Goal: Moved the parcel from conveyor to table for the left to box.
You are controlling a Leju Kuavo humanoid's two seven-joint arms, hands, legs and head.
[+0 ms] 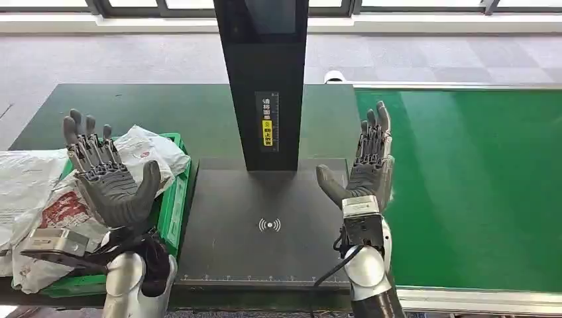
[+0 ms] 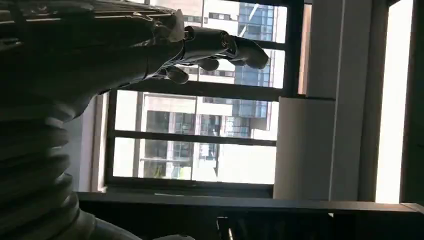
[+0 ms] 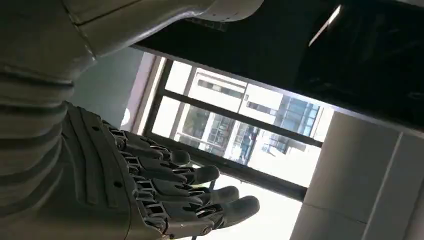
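Parcels (image 1: 40, 192) in white plastic with red print lie heaped in and over the green box (image 1: 173, 199) at the near left of the scene, some spilling past its left side, so the task's goods sit in the box and none is seen on the conveyor (image 1: 477, 185), whose green belt stretches across the right side. Between box and conveyor lies a dark desk (image 1: 265, 225) with a flat black scanning plate bearing a white wireless mark (image 1: 270, 225), and from its far edge rises a black upright post (image 1: 265, 79) carrying a small label with yellow on it. The left hand (image 1: 109, 179) is raised over the box and the parcels with its palm up and its fingers spread apart, holding nothing. The right hand (image 1: 364, 169) stands upright at the seam between the desk and the conveyor, fingers straight and apart, thumb out toward the plate, and it too holds nothing. In the left wrist view the left hand's fingers (image 2: 220, 47) reach out against bright windows, and in the right wrist view the right hand's fingers (image 3: 200, 192) lie extended side by side before a window with buildings beyond.
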